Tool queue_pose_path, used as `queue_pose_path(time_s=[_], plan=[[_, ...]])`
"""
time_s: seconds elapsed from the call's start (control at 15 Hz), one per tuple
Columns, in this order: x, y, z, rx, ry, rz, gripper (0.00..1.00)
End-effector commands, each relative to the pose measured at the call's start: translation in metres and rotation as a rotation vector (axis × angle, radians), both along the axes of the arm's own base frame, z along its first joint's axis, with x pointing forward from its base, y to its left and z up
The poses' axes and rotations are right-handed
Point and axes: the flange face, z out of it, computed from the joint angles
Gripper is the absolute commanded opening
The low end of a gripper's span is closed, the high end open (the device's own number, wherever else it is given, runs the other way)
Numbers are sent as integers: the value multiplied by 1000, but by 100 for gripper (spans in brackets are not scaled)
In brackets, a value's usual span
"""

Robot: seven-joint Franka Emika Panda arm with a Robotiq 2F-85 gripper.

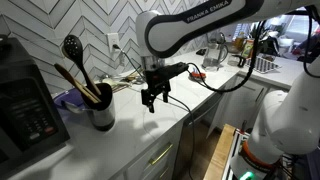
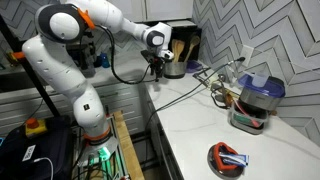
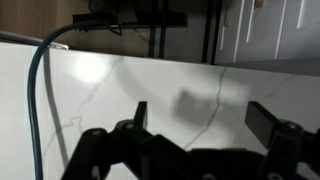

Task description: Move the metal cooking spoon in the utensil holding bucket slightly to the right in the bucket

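Observation:
The utensil bucket (image 1: 101, 115) is a dark round holder on the white marble counter, also in an exterior view (image 2: 175, 69). A dark slotted cooking spoon (image 1: 73, 48) stands in it, leaning toward the wall, beside wooden utensils (image 1: 80, 82). In the other exterior view the handles (image 2: 220, 86) stick out together and I cannot single out the spoon. My gripper (image 1: 152, 98) hangs open and empty above the bare counter, well apart from the bucket; it also shows in an exterior view (image 2: 158, 68). The wrist view shows both fingers (image 3: 200, 120) spread over marble; the bucket is out of that view.
A black appliance (image 1: 25, 112) stands beside the bucket. A dark cable (image 3: 40, 95) runs across the counter near the gripper. A red-and-grey object (image 2: 228, 157) lies near the counter's edge. A blue-topped container (image 2: 262, 86) sits behind the bucket. A dish rack (image 1: 265, 62) is at the far end.

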Motion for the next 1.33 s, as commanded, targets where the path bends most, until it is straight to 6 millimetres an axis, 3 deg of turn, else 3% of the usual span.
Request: queue_pose_path(time_s=[0.0, 0.13, 0.27, 0.53, 0.87, 1.07, 1.13, 1.27], plan=[[0, 0, 0, 0, 0, 0, 100], [0, 0, 0, 0, 1, 0, 100], [-2, 4, 18, -1, -101, 21, 100], [-15, 21, 74, -57, -307, 123, 100], [-31, 92, 132, -88, -493, 325, 100], [-28, 122, 141, -73, -579, 475, 100], [-36, 113, 143, -70, -547, 390, 100], [-33, 121, 144, -61, -569, 439, 100]])
